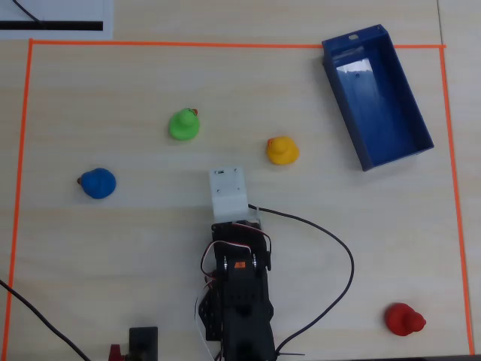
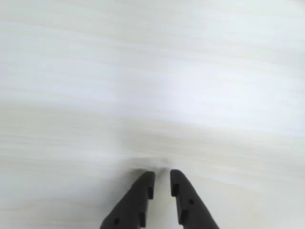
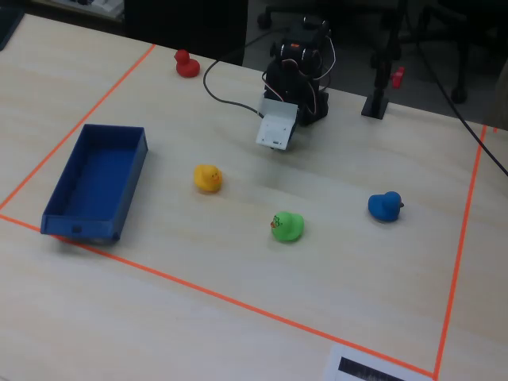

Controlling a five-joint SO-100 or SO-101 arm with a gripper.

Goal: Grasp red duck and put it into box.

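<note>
The red duck (image 1: 403,320) sits on the table at the bottom right of the overhead view, far from the arm; in the fixed view it (image 3: 186,64) is at the top left, beside the arm's base. The dark blue box (image 1: 379,105) stands open and empty at the top right of the overhead view, and at the left of the fixed view (image 3: 95,178). My gripper (image 2: 162,175) hangs over bare table with its jaws almost together and nothing between them. In the overhead view the white wrist housing (image 1: 228,194) hides it.
A yellow duck (image 1: 282,150), a green duck (image 1: 183,125) and a blue duck (image 1: 98,183) sit ahead of the arm. Orange tape (image 1: 225,44) frames the work area. A black cable (image 1: 331,241) loops to the right of the arm's base.
</note>
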